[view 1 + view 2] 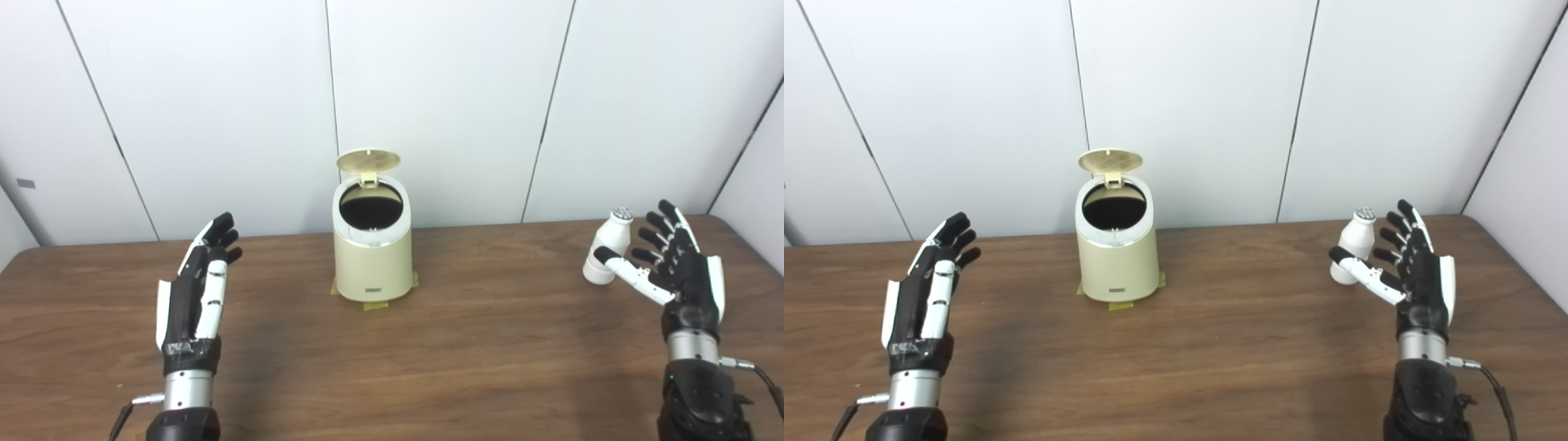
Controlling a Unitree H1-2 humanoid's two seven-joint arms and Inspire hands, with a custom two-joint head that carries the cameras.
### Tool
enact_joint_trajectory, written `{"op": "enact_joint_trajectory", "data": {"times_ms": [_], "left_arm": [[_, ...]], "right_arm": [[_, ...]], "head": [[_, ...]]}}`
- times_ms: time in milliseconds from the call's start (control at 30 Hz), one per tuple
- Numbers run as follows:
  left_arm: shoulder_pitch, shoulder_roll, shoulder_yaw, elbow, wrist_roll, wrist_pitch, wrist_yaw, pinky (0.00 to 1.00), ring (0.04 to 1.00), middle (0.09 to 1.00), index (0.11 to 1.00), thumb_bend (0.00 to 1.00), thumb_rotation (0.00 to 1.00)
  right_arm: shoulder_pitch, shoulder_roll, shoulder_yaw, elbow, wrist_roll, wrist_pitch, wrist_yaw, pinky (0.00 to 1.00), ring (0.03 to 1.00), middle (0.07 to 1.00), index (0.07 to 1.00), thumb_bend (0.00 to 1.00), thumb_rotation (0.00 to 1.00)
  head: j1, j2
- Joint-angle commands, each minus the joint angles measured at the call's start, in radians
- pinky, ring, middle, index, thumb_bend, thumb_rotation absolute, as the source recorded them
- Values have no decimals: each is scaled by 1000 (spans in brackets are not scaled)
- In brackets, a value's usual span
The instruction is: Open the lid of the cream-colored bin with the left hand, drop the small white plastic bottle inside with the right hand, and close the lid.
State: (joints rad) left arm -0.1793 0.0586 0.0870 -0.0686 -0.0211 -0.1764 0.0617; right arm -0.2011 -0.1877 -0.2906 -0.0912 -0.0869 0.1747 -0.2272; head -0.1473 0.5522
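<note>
The cream-colored bin (372, 263) stands at the middle back of the wooden table, taped down at its base. Its round lid (368, 161) is tipped up and back, showing the dark inside. A small white plastic bottle (607, 252) stands upright at the right, its cap up. My right hand (677, 269) is open right beside it, thumb stretched in front of the bottle's lower part, fingers spread on its right side, not closed on it. My left hand (199, 288) is open, well to the left of the bin and nearer to me, holding nothing.
The brown wooden table (478, 343) runs across the whole view, its right edge (1513, 257) angling back just beyond my right hand. White wall panels (441, 92) close off the back. Yellow tape tabs (375, 304) hold the bin's base.
</note>
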Motion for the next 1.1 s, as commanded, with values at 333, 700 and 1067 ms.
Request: {"op": "enact_joint_trajectory", "data": {"times_ms": [333,700,1067], "left_arm": [[-36,7,3,-27,6,-29,-1,828,881,894,874,269,749],[-37,17,7,-28,-15,-37,-14,835,888,899,877,277,722],[-35,23,22,-46,-26,-8,-23,845,889,900,881,275,722]], "right_arm": [[-50,-16,-5,18,9,0,-10,700,816,870,886,728,154],[-65,-9,12,37,-26,22,-24,687,803,839,855,782,187],[-91,-14,22,79,-56,50,-35,684,802,847,877,798,218]], "head": [[-7,8],[-35,12],[-86,14]]}}
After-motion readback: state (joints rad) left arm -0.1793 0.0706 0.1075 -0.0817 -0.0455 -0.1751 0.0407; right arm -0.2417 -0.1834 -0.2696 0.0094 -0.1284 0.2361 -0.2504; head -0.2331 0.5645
